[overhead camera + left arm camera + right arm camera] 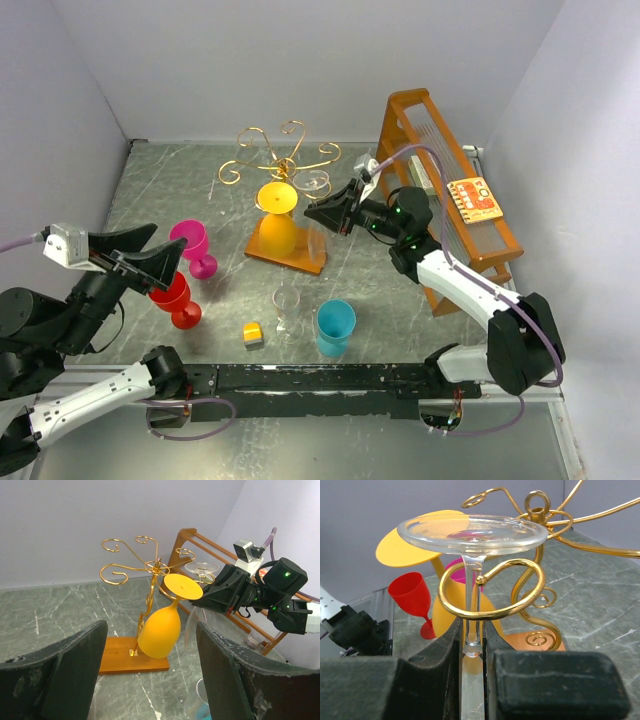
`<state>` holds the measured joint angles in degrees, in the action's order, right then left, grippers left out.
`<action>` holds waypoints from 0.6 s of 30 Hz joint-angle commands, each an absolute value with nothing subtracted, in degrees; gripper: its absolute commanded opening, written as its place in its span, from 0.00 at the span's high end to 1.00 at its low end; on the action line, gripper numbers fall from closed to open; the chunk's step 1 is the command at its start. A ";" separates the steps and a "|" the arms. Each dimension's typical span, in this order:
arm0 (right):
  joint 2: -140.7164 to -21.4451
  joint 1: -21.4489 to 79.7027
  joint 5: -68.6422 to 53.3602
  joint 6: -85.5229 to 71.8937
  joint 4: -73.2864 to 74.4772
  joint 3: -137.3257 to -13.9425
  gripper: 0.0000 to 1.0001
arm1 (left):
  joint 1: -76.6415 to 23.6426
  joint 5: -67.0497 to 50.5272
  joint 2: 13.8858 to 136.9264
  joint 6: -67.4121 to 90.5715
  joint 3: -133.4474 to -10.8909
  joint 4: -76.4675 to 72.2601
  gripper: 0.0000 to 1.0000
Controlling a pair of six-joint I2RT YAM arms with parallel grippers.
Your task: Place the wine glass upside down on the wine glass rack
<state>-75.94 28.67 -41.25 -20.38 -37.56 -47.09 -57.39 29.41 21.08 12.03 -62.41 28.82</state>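
Note:
The wine glass rack [285, 152] is a gold wire tree on an orange-brown base [300, 258] at mid table. A clear wine glass [472, 532] is upside down, foot up, with its stem inside a curled gold arm [490, 612]. My right gripper [472, 640] is shut on that stem just below the curl; from above the gripper [316, 212] sits right of the rack under the clear foot [316, 181]. An orange glass [277, 200] hangs inverted on the rack. My left gripper [150, 258] is open at the left, holding nothing; in its wrist view the gripper [152, 675] faces the rack [130, 570].
A pink glass [192, 240] and a red glass [175, 298] stand by the left gripper. An upright clear glass [287, 305], a teal cup [335, 325] and a yellow block [253, 333] are near the front. A tall orange slatted frame [450, 200] stands at the right.

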 commanded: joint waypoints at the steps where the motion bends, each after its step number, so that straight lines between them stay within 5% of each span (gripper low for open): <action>1: -73.08 28.56 -42.70 -22.11 -42.76 -46.03 1.00 | -57.53 30.50 20.56 12.22 -62.58 29.37 0.18; 18: -70.16 28.53 -31.82 -20.35 -41.70 -43.41 1.00 | -57.53 30.18 20.91 12.04 -61.51 27.98 0.18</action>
